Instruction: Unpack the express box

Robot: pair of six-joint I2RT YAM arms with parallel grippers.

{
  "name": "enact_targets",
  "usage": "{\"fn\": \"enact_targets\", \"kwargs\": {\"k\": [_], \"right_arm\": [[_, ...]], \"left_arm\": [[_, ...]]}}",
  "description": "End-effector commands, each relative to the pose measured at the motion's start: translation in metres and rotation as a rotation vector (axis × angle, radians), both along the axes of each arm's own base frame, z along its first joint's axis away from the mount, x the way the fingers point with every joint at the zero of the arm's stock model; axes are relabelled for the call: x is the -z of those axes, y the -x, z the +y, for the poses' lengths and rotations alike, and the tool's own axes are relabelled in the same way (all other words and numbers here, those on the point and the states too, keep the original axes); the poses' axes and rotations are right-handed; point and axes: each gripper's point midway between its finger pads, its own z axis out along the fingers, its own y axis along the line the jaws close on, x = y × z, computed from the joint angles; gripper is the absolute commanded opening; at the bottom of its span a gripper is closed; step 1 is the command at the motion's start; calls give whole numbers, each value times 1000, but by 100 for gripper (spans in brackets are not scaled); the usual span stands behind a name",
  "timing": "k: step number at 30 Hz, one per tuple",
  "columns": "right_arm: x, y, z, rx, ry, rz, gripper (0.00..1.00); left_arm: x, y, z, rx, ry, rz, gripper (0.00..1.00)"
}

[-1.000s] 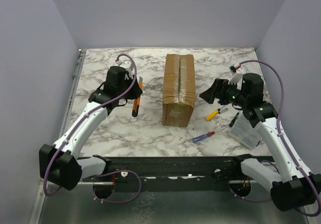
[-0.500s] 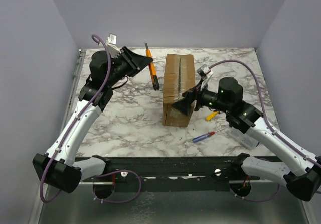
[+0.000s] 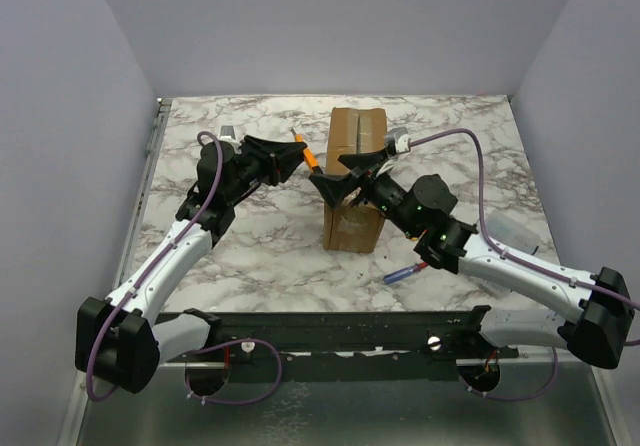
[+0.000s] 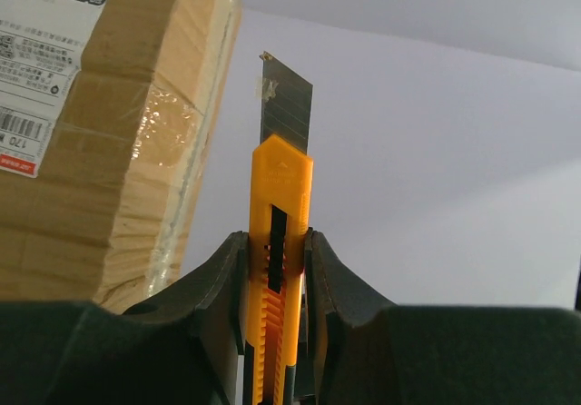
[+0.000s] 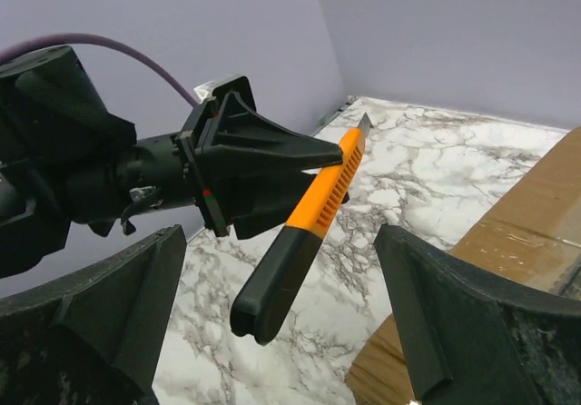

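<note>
Left gripper (image 4: pixel 272 239) is pinching a blade-out orange utility knife (image 4: pixel 281 180) beside the express box (image 3: pixel 352 228); right gripper (image 3: pixel 348 172) is gaping empty, likely awaiting handover.

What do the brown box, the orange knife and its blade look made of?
Brown rectangular express box: matte cardboard, fibrous brown faces; glossy clear tape wrinkles over its edge. Orange utility knife: probably moulded plastic, smooth with a ribbed slider. Its blade: thin grey metal, likely steel, dull sheen.

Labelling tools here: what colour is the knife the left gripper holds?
The knife is orange with a black butt; the right wrist view shows it best.
</note>
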Motion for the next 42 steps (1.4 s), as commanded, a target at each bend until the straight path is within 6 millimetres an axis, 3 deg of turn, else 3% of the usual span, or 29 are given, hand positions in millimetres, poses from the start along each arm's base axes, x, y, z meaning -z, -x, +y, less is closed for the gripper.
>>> {"fn": "enact_targets", "kwargs": {"k": [1,9,20,25,27,30,34,37,42], "right_arm": [[-32,-10,1,117,-99,-83,98],[-10,-33,7,239,-33,-41,87],[-8,-42,27,229,2,-70,68],[-5,-44,32,226,6,-70,52],[-4,-45,33,222,5,-72,53],[-2,-46,36,220,8,-70,62],[2,-50,36,239,20,-66,62],[4,-55,33,270,21,-55,51],[6,-63,22,352,19,-24,2]], "left_arm": [[-39,8,9,-53,148,-40,0],[-35,11,6,-47,167,-12,0],[-34,8,-1,-34,163,0,0],[-32,8,-3,-27,160,5,0],[-31,8,-4,-25,159,8,0],[-32,8,-5,-18,158,6,0],[-33,9,-6,-13,159,4,0],[-33,11,-7,-9,158,2,0],[-30,13,-7,-9,148,-1,0]]}}
